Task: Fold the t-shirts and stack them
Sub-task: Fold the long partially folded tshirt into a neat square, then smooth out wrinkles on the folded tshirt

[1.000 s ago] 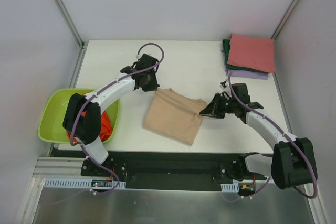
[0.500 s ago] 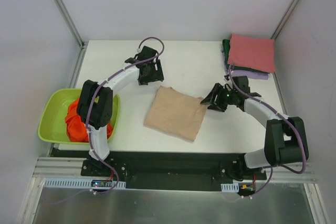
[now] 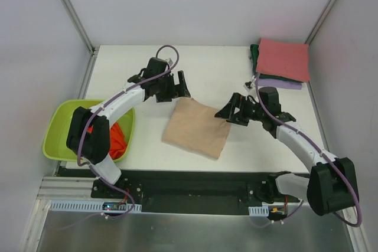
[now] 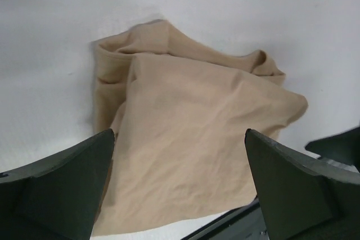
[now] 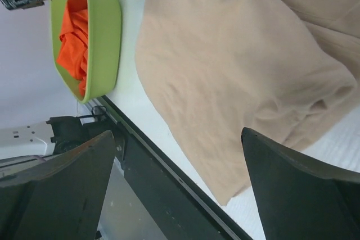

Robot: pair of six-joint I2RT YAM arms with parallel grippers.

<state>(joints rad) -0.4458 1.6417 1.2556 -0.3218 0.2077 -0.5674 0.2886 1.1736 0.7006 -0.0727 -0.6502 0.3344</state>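
Left pincer (image 3: 183,85), right pincer (image 3: 228,109) gape at edges of beige t-shirt (image 3: 195,129).

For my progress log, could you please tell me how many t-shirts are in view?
5. The beige t-shirt lies mid-table; the orange t-shirt sits in the green basin; pinkish-red, dark green and lavender t-shirts are stacked at the far right corner. Others may be hidden.
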